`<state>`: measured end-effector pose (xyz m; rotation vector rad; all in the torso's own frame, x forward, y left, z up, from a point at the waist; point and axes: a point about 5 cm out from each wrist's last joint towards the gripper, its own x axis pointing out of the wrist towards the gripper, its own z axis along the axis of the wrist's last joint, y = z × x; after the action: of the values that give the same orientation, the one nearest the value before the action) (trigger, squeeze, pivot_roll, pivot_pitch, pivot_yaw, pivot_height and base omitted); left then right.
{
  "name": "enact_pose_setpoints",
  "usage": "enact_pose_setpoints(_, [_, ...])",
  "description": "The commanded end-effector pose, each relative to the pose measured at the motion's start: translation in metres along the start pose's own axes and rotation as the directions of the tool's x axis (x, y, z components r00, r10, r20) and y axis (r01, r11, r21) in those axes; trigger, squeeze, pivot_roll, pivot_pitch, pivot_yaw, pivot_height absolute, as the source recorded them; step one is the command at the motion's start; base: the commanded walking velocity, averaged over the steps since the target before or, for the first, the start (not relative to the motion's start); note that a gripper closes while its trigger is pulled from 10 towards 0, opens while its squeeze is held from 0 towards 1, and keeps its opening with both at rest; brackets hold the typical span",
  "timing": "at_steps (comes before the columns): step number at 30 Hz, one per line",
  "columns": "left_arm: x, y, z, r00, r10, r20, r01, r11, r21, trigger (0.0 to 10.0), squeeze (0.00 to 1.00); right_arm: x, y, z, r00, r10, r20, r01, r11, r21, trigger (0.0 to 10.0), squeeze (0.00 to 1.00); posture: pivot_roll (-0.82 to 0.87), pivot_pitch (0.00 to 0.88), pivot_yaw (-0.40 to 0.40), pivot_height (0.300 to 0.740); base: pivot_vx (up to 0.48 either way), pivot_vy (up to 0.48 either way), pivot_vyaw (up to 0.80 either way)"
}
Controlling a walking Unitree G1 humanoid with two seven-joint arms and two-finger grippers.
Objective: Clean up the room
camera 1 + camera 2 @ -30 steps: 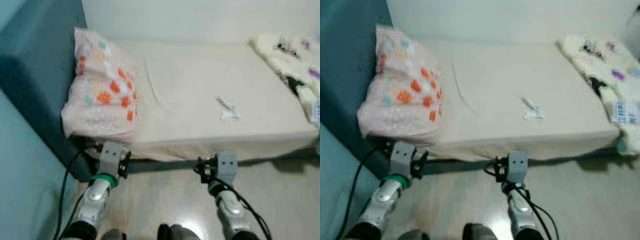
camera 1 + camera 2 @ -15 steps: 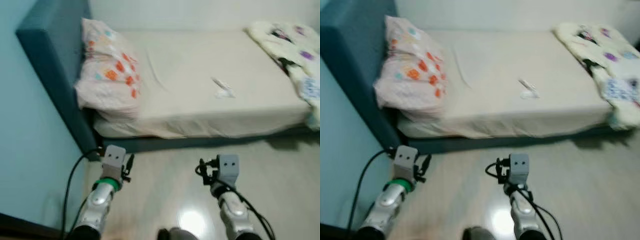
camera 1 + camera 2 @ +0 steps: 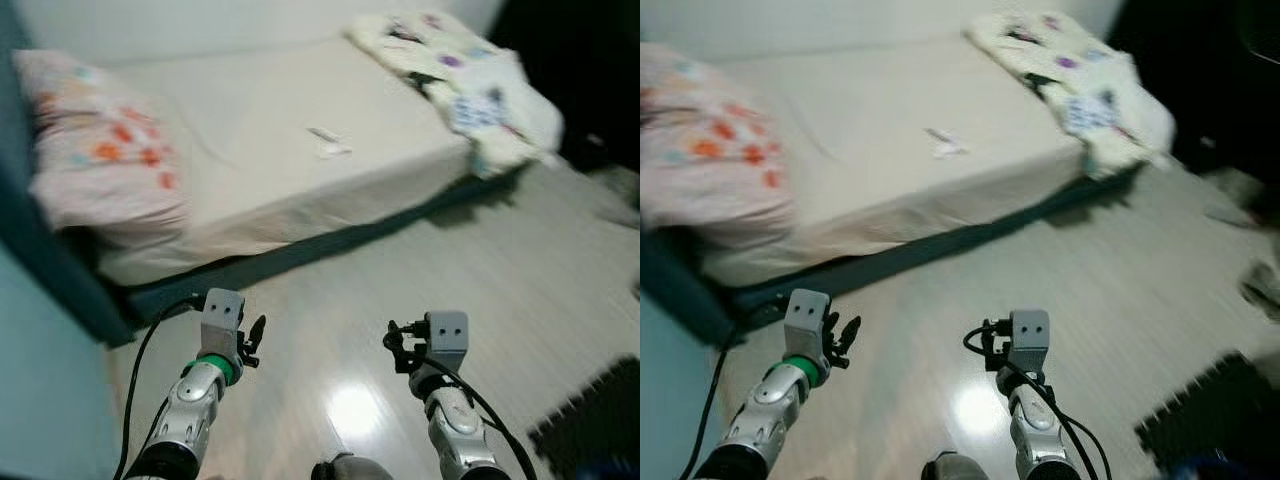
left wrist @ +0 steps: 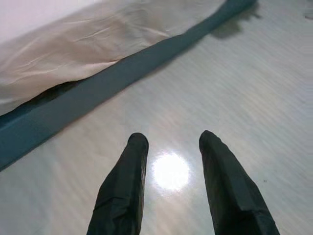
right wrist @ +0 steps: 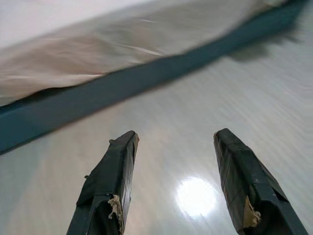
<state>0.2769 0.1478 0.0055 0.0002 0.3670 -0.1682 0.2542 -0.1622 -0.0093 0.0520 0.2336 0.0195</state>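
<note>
The robot stands on a pale, glossy floor [image 3: 520, 270] beside a low bed [image 3: 270, 150] with a cream sheet and a dark teal base, the whole scene slightly blurred. A pink pillow [image 3: 95, 160] printed with orange and teal paw marks lies at the bed's head on the robot's left, against a dark teal headboard [image 3: 40, 270]. Near the middle of the mattress sits a small white scrap or wrapper [image 3: 328, 142], too blurred to identify, lying apart from both the pillow and the bedding. At the far end on the right a fluffy cream blanket [image 3: 460, 80] with dark and purple patches is bunched up and hangs over the bed's edge toward the floor. A dark mat [image 3: 590, 420] lies on the floor at the lower right. Both arms are held forward over bare floor, short of the bed. The left claw [image 4: 171, 147] has its two black fingers spread moderately apart with nothing between them, pointing at the floor near the teal bed base. The right claw [image 5: 173, 142] is spread wider, also holding nothing, its worn fingertips [image 5: 115, 208] showing frayed tape, with a bright ceiling-light reflection on the floor between the fingers
</note>
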Motion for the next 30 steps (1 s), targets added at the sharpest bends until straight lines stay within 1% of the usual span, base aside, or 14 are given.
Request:
enact_pose_setpoints(1, [0.0001,0.0029,-0.0016,1.000,0.012,-0.020,-0.012,1.000,-0.002,10.0,0.00,-0.0014,-0.0018,-0.0031,1.000,-0.008,-0.017,0.008,1.000,0.012,10.0,0.00,0.05,0.000,-0.018,0.740,0.000,0.000,-0.80])
enact_pose_setpoints(7, [-0.0012,0.0098,-0.0037,0.999,0.022,-0.036,-0.022,1.000,-0.017,10.0,0.00,-0.0018,-0.0021,-0.0033,1.000,-0.007,-0.016,0.007,1.000,0.015,10.0,0.00,0.05,0.000,-0.018,0.740,0.000,0.000,-0.80])
enact_pose_setpoints(22, [0.0015,0.0078,0.0014,1.000,0.015,-0.023,-0.015,1.000,-0.018,10.0,0.00,-0.0006,0.0000,-0.0016,1.000,0.001,-0.007,-0.001,1.000,0.019,10.0,0.00,0.05,0.000,-0.018,0.740,0.000,0.000,-0.80])
enact_pose_setpoints(24, [0.0016,0.0077,0.0016,1.000,0.010,-0.021,-0.010,1.000,-0.002,10.0,0.00,-0.0014,0.0001,-0.0023,1.000,0.001,-0.008,-0.001,1.000,0.019,10.0,0.00,0.05,0.000,-0.018,0.740,0.000,0.000,-0.80])
enact_pose_setpoints(26, [0.0016,0.0077,0.0016,1.000,0.010,-0.021,-0.010,1.000,-0.002,10.0,0.00,-0.0014,0.0001,-0.0023,1.000,0.001,-0.008,-0.001,1.000,0.019,10.0,0.00,0.05,0.000,-0.018,0.740,0.000,0.000,-0.80])
enact_pose_setpoints(28, [0.0011,0.0071,0.0002,1.000,0.003,-0.026,-0.002,0.999,0.041,10.0,0.00,-0.0016,0.0005,-0.0027,1.000,0.001,-0.009,-0.001,1.000,0.021,10.0,0.00,0.05,0.000,-0.014,0.740,0.000,0.000,-0.80])
enact_pose_setpoints(29, [0.0011,0.0071,0.0002,1.000,0.003,-0.026,-0.002,0.999,0.041,10.0,0.00,-0.0016,0.0005,-0.0027,1.000,0.001,-0.009,-0.001,1.000,0.021,10.0,0.00,0.05,0.000,-0.014,0.740,0.000,0.000,-0.80])
enact_pose_setpoints(30, [0.0007,0.0066,0.0000,1.000,-0.003,-0.025,0.004,0.998,0.066,10.0,0.00,-0.0014,0.0010,-0.0026,1.000,-0.001,-0.008,0.001,1.000,0.024,10.0,0.00,0.05,0.000,-0.006,0.740,0.000,0.000,-0.80])
